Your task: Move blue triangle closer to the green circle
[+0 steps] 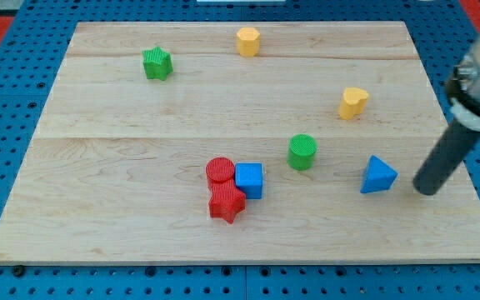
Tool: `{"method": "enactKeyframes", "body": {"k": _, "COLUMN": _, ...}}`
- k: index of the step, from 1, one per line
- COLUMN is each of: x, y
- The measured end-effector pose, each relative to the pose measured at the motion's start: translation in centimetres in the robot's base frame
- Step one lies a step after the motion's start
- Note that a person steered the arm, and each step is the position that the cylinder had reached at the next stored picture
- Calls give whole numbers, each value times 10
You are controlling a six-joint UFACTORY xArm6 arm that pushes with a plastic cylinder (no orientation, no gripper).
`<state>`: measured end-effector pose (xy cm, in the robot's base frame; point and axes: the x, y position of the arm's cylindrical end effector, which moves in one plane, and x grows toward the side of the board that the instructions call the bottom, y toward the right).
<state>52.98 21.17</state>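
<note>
A pale wooden board (140, 117) of joined planks lay on a blue pegboard table (7, 100), with red flooring showing at the view's top corners. The blue triangle (378, 176) sat toward the view's lower right, near the green circle (302, 152) on its left, and my tip (426, 190) rested just right of the triangle, apart from it. Being a bare rod, it grasped nothing.

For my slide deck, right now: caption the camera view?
My tip sits just right of the blue triangle, with the green circle farther left.
</note>
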Motion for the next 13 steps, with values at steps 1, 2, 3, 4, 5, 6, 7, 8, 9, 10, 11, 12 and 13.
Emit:
{"method": "enactKeyframes", "body": {"k": 1, "x": -6, "y": -48}}
{"method": "enactKeyframes", "body": {"k": 2, "x": -22, "y": -77}}
{"method": "enactKeyframes", "body": {"k": 3, "x": -55, "y": -72}}
{"method": "enactKeyframes", "body": {"k": 4, "x": -82, "y": -77}}
{"method": "enactKeyframes", "body": {"k": 5, "x": -105, "y": -65}}
{"method": "enactKeyframes", "body": {"k": 6, "x": -130, "y": -88}}
{"method": "enactKeyframes", "body": {"k": 7, "x": -130, "y": -108}}
{"method": "enactKeyframes", "body": {"k": 8, "x": -123, "y": -94}}
{"method": "enactKeyframes", "body": {"k": 9, "x": -112, "y": -77}}
{"method": "enactKeyframes", "body": {"k": 10, "x": -92, "y": -65}}
{"method": "enactKeyframes", "body": {"k": 11, "x": -82, "y": -65}}
{"method": "enactKeyframes", "body": {"k": 12, "x": -101, "y": -105}}
{"method": "enactKeyframes", "body": {"k": 13, "x": -101, "y": -118}}
